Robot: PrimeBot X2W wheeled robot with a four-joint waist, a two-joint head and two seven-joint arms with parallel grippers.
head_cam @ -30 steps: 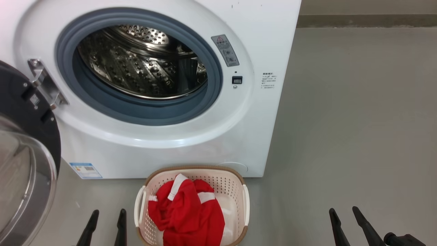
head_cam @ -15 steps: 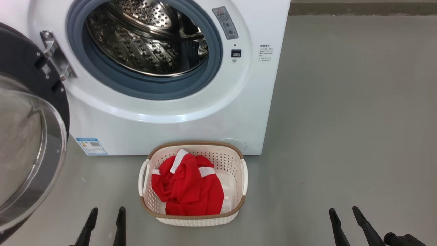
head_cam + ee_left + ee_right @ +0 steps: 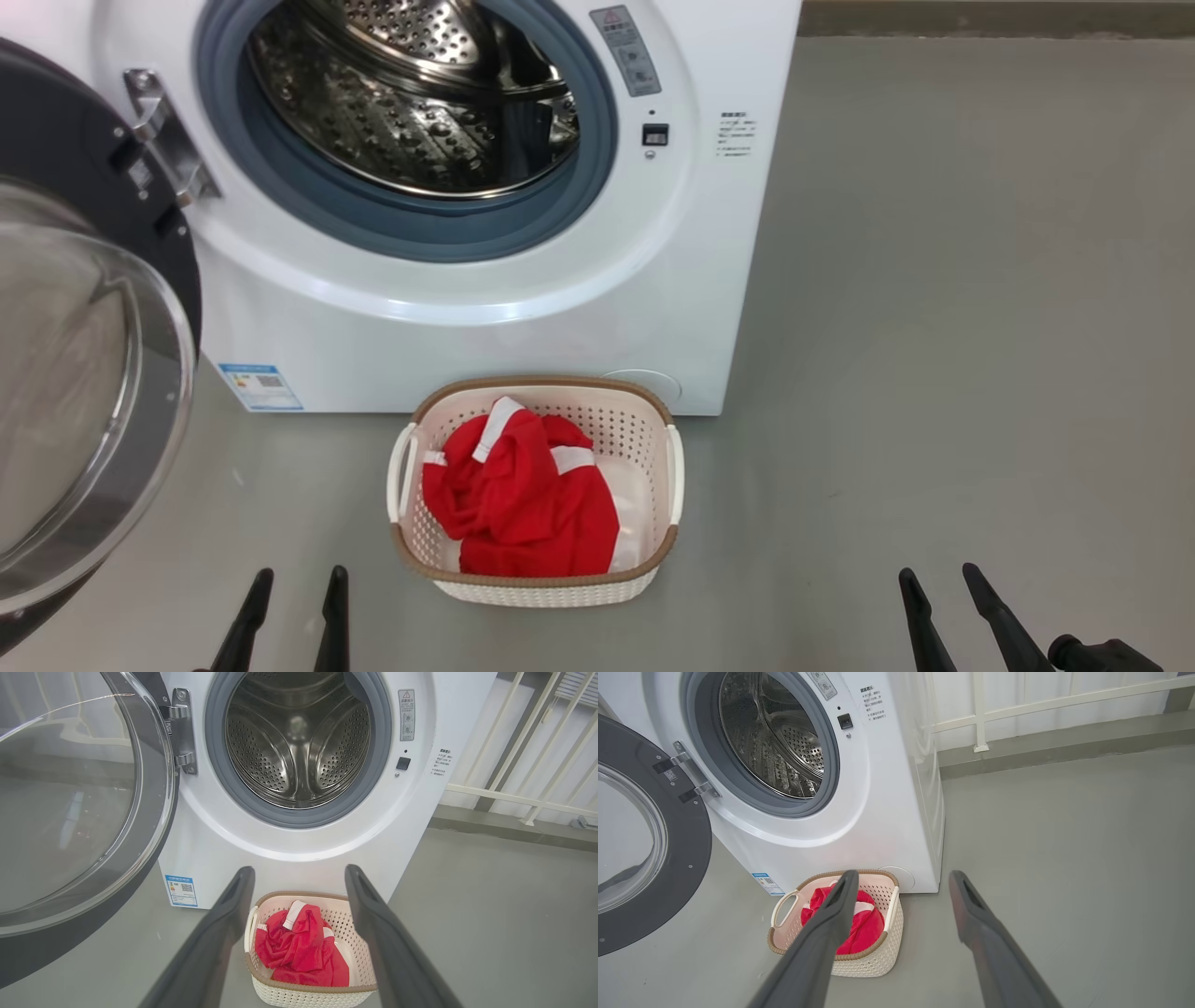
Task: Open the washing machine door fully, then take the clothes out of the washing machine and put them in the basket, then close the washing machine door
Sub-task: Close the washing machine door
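Left gripper [image 3: 299, 574] and right gripper [image 3: 938, 571]: spread wide, empty, parked well back from the washing machine [image 3: 467, 345], nothing left to grab by the look of it. Clothes [image 3: 523, 509]: piled in the basket [image 3: 541, 383] right at the machine's foot. Door [image 3: 56, 140]: hanging open off its hinge side, guessing shut-it time next.

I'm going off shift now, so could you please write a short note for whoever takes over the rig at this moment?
Left end effector: open, empty.
Right end effector: open, empty.
Door: wide open, at the left.
Drum: no clothes seen inside.
Clothes: in the basket, on the floor before the washer.
Done: door opened, clothes moved.
Left: close the door.
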